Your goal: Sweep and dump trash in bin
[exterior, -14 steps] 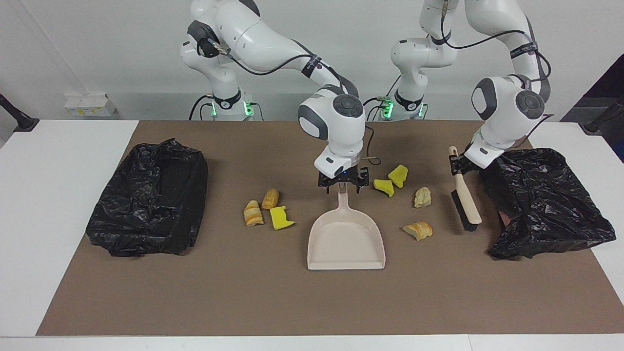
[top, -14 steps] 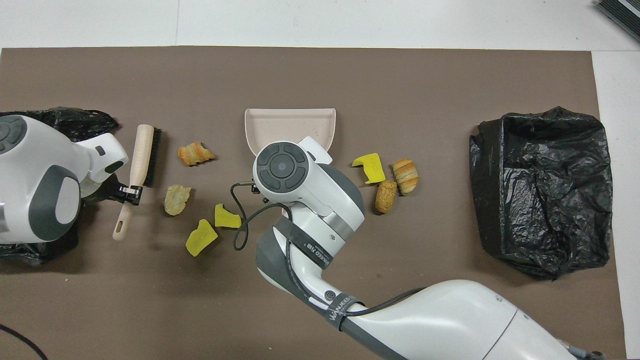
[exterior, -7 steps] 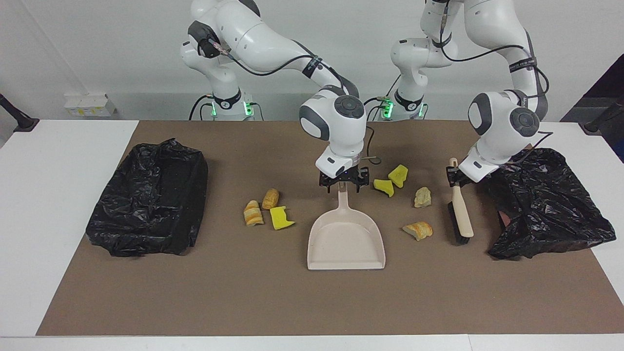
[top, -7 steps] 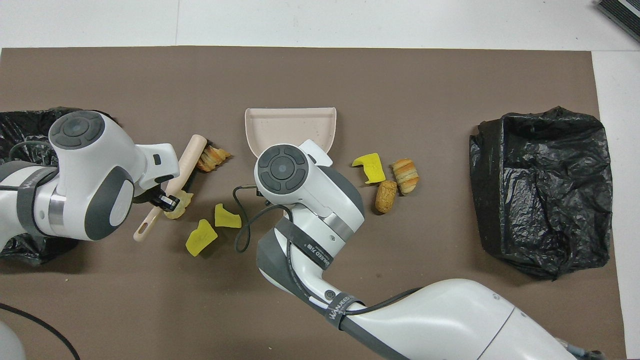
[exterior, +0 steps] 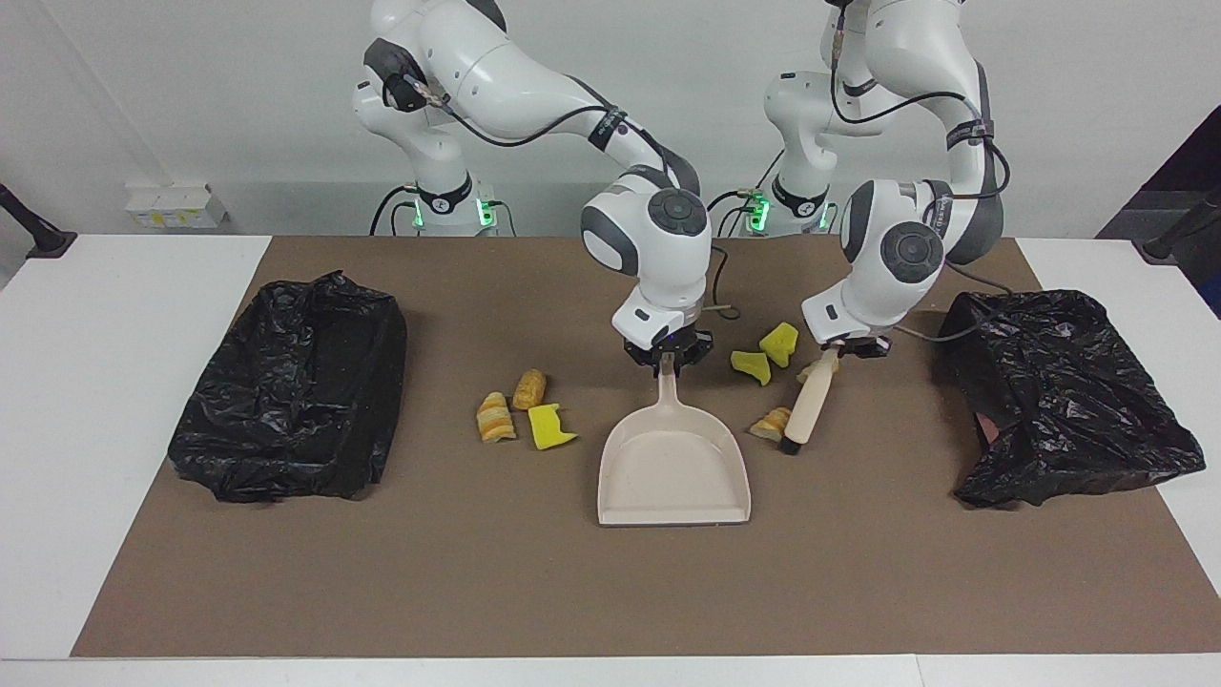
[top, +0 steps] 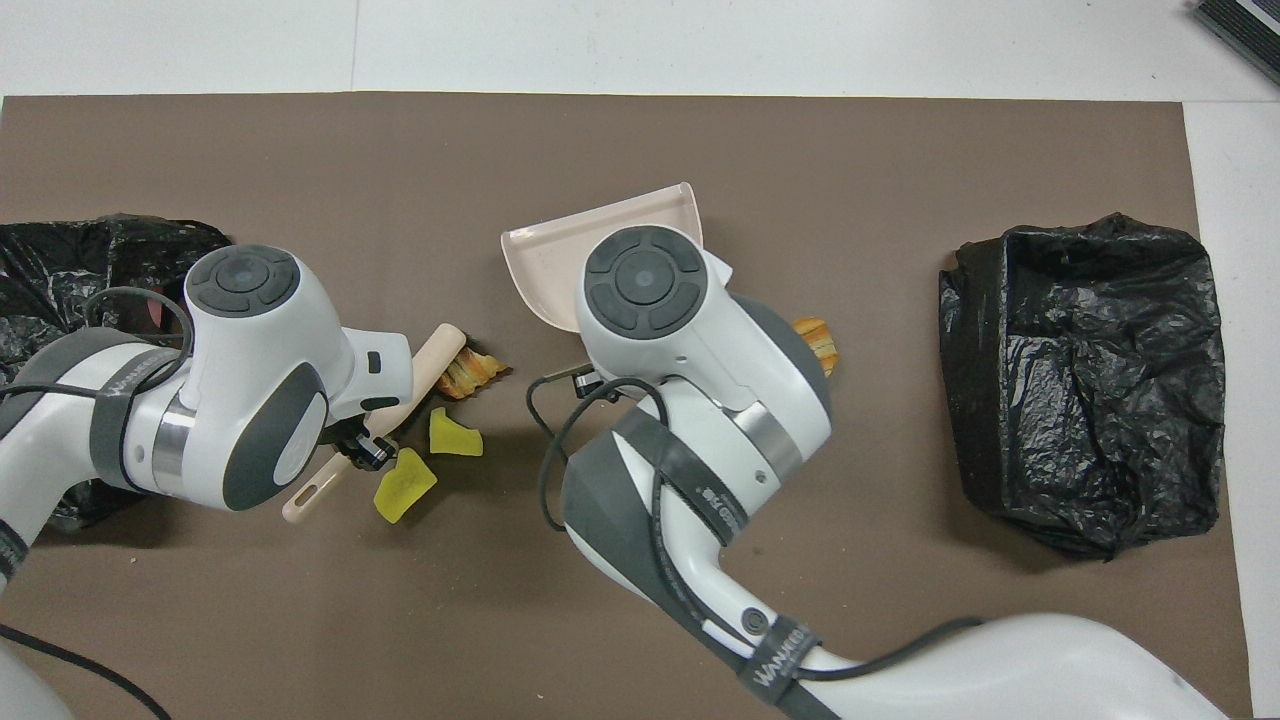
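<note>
Your right gripper had its fingers closed on the handle of the beige dustpan, whose pan was lifted above the brown mat mid-table. Your left gripper gripped the brush by its handle, with the brush head touching a bread lump just beside the dustpan. Two yellow sponge bits lay near the brush; three more chunks sat beside the dustpan toward the right arm's end. A black bin stood at each end of the table.
</note>
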